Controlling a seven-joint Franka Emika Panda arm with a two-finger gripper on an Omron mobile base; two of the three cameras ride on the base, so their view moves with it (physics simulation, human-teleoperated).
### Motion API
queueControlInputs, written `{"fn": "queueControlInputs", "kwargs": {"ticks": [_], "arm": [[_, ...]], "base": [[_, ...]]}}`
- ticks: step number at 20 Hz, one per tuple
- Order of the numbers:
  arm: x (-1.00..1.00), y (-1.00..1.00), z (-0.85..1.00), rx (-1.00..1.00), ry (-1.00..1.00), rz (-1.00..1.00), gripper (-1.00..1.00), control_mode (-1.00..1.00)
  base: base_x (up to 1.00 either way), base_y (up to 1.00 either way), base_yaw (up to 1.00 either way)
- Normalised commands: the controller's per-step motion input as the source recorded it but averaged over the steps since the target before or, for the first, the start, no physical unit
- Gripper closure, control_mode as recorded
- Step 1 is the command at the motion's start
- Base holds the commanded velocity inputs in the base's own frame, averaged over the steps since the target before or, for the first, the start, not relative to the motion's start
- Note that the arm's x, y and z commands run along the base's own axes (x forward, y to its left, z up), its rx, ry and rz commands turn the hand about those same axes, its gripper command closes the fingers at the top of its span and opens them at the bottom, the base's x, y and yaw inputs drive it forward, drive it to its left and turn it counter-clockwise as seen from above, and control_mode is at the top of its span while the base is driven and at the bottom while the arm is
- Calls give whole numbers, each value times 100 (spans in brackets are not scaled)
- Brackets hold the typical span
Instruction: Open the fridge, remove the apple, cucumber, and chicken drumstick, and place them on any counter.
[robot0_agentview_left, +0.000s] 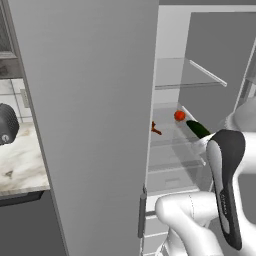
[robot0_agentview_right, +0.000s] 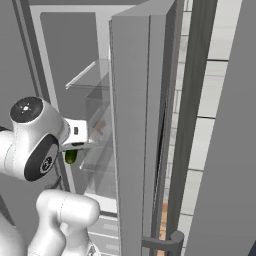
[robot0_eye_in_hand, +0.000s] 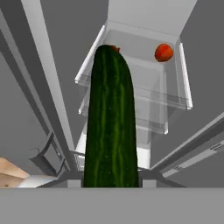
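The tall light-grey fridge (robot0_agentview_left: 90, 125) stands open, and its wide door edge is close on one side of the white arm. The two-finger gripper (robot0_eye_in_hand: 110, 181) is clamped on the long dark green cucumber (robot0_eye_in_hand: 110, 127), out in front of the glass shelves (robot0_eye_in_hand: 144, 94). The small round red apple (robot0_eye_in_hand: 163, 52) sits on a shelf, well behind. The little brown-orange chicken drumstick (robot0_agentview_left: 155, 128) lies near the door side. The white marble counter (robot0_agentview_left: 20, 160) is past the door.
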Motion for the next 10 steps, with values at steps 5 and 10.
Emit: {"fn": "queueControlInputs", "kwargs": {"ticks": [5,10], "arm": [[-20,10,10,-1,-4,0,100,-100],[0,0,0,0,0,0,100,-100]], "base": [[0,0,0],[0,0,0]]}}
